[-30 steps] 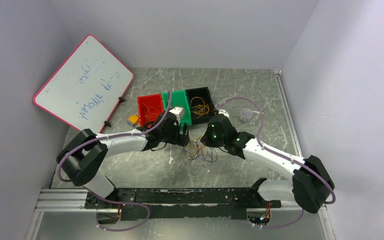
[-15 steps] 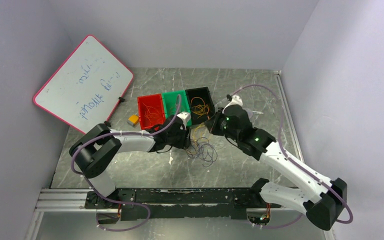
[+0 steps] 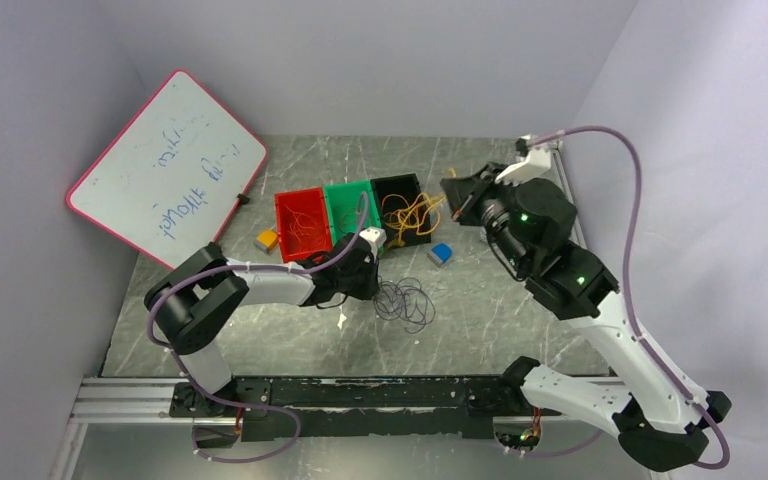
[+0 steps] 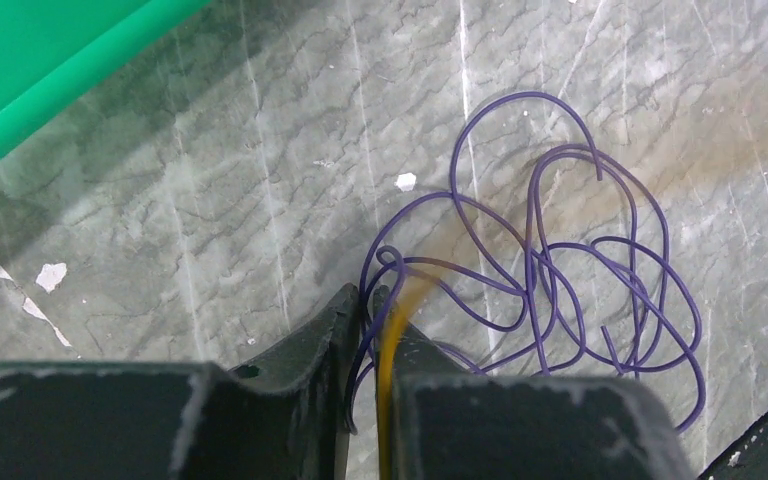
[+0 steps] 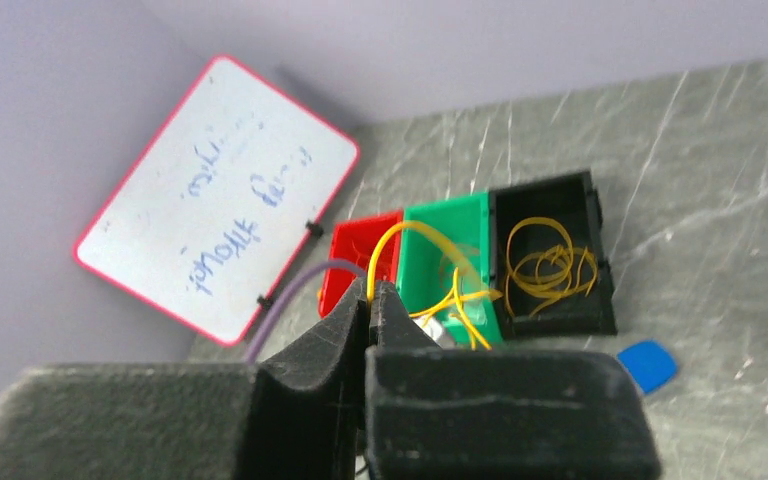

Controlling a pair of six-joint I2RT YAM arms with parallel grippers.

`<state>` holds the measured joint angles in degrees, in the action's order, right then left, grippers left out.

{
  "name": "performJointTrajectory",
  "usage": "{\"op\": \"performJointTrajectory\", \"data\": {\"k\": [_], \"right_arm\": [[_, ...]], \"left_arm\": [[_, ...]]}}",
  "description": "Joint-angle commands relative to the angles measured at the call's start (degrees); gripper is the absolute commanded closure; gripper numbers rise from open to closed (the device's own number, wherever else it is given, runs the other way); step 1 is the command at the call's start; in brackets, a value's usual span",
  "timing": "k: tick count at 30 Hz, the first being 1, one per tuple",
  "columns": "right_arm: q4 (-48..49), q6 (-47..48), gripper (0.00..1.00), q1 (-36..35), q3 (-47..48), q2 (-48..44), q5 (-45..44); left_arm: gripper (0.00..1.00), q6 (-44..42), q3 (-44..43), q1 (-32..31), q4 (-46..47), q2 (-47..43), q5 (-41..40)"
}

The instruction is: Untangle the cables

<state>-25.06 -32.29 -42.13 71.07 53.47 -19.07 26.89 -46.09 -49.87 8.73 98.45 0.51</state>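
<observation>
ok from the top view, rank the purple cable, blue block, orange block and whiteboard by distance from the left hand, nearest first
From the left hand:
1. purple cable, right at the fingertips, spreading to the right.
2. blue block, farther off to the right.
3. orange block, off to the left.
4. whiteboard, far left, leaning at the wall.

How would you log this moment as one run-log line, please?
left fingers: shut on purple cable on table | right fingers: raised, shut on yellow cable
</observation>
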Motion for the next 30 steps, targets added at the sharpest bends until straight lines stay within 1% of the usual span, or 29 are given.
{"op": "performJointTrajectory", "data": {"k": [1,8,11,13,17,22,25,30], "right_arm": [[-0.9,7.0,1.00,-0.3,6.7,0.1,-5.8],[-0.9,13.2,1.00,-0.2,14.1,0.5,-11.4],[-1.8,15.0,1.00,-0.3,16.1,1.1,-12.7],[-2.2,15.7,1.00,-0.2,16.3,1.2,-13.3],[-2.9,15.6,1.00,-0.3,15.7,1.1,-14.1],[-4.3,15.6,1.00,-0.3,15.0,2.2,-12.8],[-4.8,16.7,1.00,-0.3,14.3,3.5,-9.7],[-5.2,18.3,1.00,-0.2,14.0,6.9,-4.6]], "left_arm": [[0.84,0.2,-0.3,-0.7,-0.2,1.7,-1.1],[0.88,0.0,-0.6,-0.9,-1.0,1.7,-2.2],[0.86,-0.1,-0.3,-1.0,-0.9,1.2,-2.3],[0.81,-0.2,-0.1,-1.0,-1.0,0.5,-2.4],[0.63,-0.3,-0.1,-1.0,-2.1,-3.0,-3.4],[0.47,0.4,-2.2,-1.1,-4.5,-8.0,-4.9],[0.43,0.1,-3.3,-1.1,-4.9,-11.4,-5.4],[0.41,0.3,-1.8,-1.0,-5.2,-18.1,-9.2]]}}
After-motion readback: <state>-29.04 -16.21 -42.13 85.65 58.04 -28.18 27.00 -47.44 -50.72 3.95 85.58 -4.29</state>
